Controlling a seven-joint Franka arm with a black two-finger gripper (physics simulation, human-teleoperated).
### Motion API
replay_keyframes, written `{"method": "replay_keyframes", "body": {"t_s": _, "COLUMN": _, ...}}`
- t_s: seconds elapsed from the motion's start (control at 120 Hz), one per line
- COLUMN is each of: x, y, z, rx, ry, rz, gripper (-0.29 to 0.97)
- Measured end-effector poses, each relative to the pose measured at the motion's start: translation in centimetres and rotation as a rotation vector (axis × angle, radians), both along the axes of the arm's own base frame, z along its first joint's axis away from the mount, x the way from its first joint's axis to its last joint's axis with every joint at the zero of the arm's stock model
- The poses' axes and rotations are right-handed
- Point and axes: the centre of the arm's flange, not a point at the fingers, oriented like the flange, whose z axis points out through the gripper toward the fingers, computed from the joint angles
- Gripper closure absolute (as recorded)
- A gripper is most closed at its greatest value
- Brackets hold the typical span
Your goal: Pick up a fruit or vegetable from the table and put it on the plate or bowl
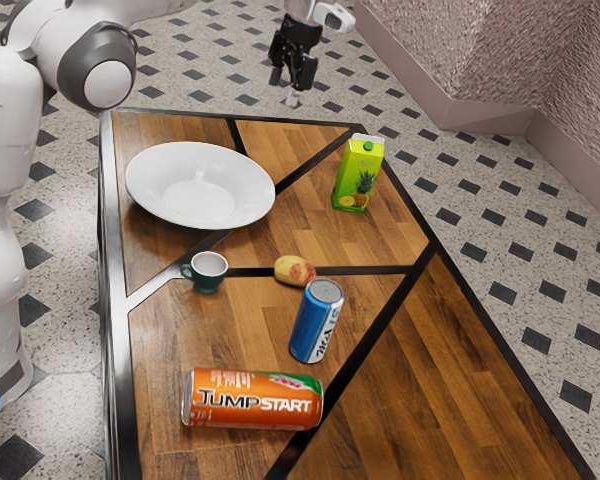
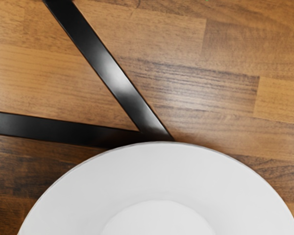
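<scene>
Nearest on the wooden surface (image 1: 460,380) are two cans: an orange Jumpstart can (image 1: 252,398) lying on its side and a blue can (image 1: 316,320) standing beyond it. Next come one yellow-red fruit (image 1: 295,270), just past the blue can and apart from it, and one green cup (image 1: 207,271). Farther back are one white plate (image 1: 200,184) and one pineapple juice carton (image 1: 357,174). The hand (image 1: 293,98) hangs beyond the surface's far edge; I cannot tell whether it is wide or narrow. The wrist view looks down on the plate's rim.

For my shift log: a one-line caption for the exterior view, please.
Gripper raised high over wooden table with white plate, yellowish produce, cup, juice carton, blue can, orange can.
</scene>
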Motion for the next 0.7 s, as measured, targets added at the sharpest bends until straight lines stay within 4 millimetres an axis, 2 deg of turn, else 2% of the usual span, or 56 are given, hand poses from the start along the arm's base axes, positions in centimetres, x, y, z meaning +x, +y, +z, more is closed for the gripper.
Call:
{"method": "replay_keyframes", "body": {"t_s": 0.167, "x": 0.0, "y": 0.1, "z": 0.1, "rx": 0.000, "ry": -0.010, "rz": -0.019, "gripper": 0.00}}
{"method": "replay_keyframes", "body": {"t_s": 0.2, "x": -0.2, "y": 0.2, "z": 0.8, "rx": 0.002, "ry": -0.023, "rz": -0.021, "gripper": 0.00}}
{"method": "replay_keyframes", "body": {"t_s": 0.217, "x": -0.9, "y": -0.1, "z": 2.7, "rx": 0.014, "ry": -0.056, "rz": -0.025, "gripper": 0.00}}
{"method": "replay_keyframes", "body": {"t_s": 0.25, "x": -3.1, "y": -0.8, "z": 8.3, "rx": 0.057, "ry": -0.158, "rz": -0.041, "gripper": 0.00}}
{"method": "replay_keyframes", "body": {"t_s": 0.283, "x": -6.2, "y": -2.3, "z": 14.7, "rx": 0.113, "ry": -0.279, "rz": -0.078, "gripper": 0.00}}
{"method": "replay_keyframes", "body": {"t_s": 0.308, "x": -8.4, "y": -3.4, "z": 18.4, "rx": 0.149, "ry": -0.354, "rz": -0.112, "gripper": 0.00}}
{"method": "replay_keyframes", "body": {"t_s": 0.35, "x": -10.8, "y": -4.6, "z": 21.7, "rx": 0.184, "ry": -0.422, "rz": -0.164, "gripper": 0.00}}
{"method": "replay_keyframes", "body": {"t_s": 0.392, "x": -11.7, "y": -5.0, "z": 22.7, "rx": 0.192, "ry": -0.437, "rz": -0.218, "gripper": 0.00}}
{"method": "replay_keyframes", "body": {"t_s": 0.467, "x": -10.5, "y": -4.1, "z": 21.0, "rx": 0.173, "ry": -0.397, "rz": -0.303, "gripper": 0.00}}
{"method": "replay_keyframes", "body": {"t_s": 0.517, "x": -8.5, "y": -3.2, "z": 17.8, "rx": 0.122, "ry": -0.330, "rz": -0.350, "gripper": 0.00}}
{"method": "replay_keyframes", "body": {"t_s": 0.558, "x": -5.0, "y": -3.1, "z": 13.9, "rx": 0.080, "ry": -0.259, "rz": -0.404, "gripper": 0.00}}
{"method": "replay_keyframes", "body": {"t_s": 0.583, "x": -2.7, "y": -4.5, "z": 11.8, "rx": 0.064, "ry": -0.221, "rz": -0.462, "gripper": 0.00}}
{"method": "replay_keyframes", "body": {"t_s": 0.633, "x": 1.9, "y": -9.1, "z": 7.8, "rx": 0.042, "ry": -0.150, "rz": -0.597, "gripper": 0.00}}
{"method": "replay_keyframes", "body": {"t_s": 0.667, "x": 3.9, "y": -11.0, "z": 5.8, "rx": 0.031, "ry": -0.120, "rz": -0.661, "gripper": 0.00}}
{"method": "replay_keyframes", "body": {"t_s": 0.7, "x": 5.2, "y": -11.7, "z": 4.0, "rx": 0.015, "ry": -0.102, "rz": -0.700, "gripper": 0.00}}
